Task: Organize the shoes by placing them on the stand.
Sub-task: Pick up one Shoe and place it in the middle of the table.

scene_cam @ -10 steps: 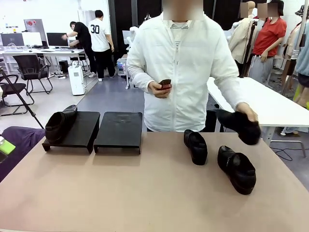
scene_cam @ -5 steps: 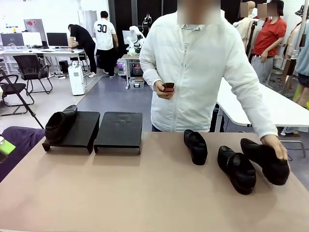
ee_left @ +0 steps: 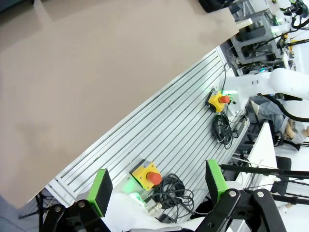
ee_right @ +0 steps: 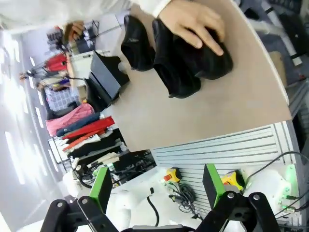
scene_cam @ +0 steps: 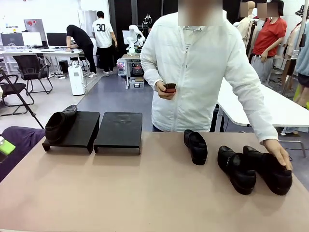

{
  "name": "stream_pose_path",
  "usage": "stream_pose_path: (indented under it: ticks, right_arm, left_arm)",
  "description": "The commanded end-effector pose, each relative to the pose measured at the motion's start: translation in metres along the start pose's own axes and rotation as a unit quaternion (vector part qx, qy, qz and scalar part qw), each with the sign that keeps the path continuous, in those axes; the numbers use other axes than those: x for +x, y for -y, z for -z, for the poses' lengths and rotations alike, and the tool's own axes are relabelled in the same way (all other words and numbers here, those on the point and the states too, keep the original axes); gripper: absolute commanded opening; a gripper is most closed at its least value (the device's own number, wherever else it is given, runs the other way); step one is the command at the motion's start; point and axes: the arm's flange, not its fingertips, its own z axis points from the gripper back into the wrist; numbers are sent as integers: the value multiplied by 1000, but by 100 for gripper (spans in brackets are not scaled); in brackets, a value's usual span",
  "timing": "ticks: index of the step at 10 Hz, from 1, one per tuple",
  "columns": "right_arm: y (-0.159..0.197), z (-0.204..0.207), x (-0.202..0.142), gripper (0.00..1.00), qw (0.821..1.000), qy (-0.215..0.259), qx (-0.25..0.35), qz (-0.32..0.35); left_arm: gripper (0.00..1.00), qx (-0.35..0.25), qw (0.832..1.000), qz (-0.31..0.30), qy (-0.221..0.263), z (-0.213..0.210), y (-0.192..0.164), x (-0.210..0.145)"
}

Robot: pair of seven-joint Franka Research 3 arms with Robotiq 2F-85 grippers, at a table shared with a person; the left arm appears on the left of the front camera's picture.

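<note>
- Three shoes [scene_cam: 236,169] lie on the table [scene_cam: 145,193], well ahead of my right gripper [ee_right: 155,187] and beyond its fingertips. The two nearest it touch each other, and the person's hand [scene_cam: 277,152] rests on the outer one. The third sits apart, farther out.
- A fourth shoe [scene_cam: 60,124] lies on the stand [scene_cam: 119,130], far across from my right gripper, on the outer side of the tray on my left arm's side. The tray next to it is bare.
- My right gripper is spread wide with nothing between its pads, held back off the table's near edge.
- My left gripper [ee_left: 158,186] is just as wide open and empty, hanging past the table edge above the slatted base [ee_left: 159,125].
- I judge one shoe placed and three to go, with no pick begun.
- Next I would wait for the person's hand to clear. Then I would send my right gripper forward to the closest shoe, clamp across its sides and carry it to the stand. Glossy leather may slip.
</note>
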Motion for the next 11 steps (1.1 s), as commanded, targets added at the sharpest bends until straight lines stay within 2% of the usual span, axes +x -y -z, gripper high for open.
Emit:
stream_pose_path:
  ticks: [1,2,4,6,8,9,11]
  right_arm:
    - [-26,33,-5,100,999,-5,-46,-16]
    - [-31,37,-6,100,997,6,-72,-7]
    - [-21,28,4,100,999,-10,-51,1]
    - [-42,61,5,100,997,-25,-69,-37]
    - [-103,143,6,100,985,-46,-133,-100]
    - [-146,200,5,100,977,-61,-164,-125]
    - [-217,311,-4,100,947,-100,-243,-186]
  left_arm:
    - [100,-9,1000,11,5,0,0,1]
    - [100,-9,1000,11,5,0,0,1]
    - [100,-9,1000,11,5,0,0,1]
    - [100,-9,1000,11,5,0,0,1]
    - [100,-9,1000,11,5,0,0,1]
    - [100,-9,1000,11,5,0,0,1]
    - [100,-9,1000,11,5,0,0,1]
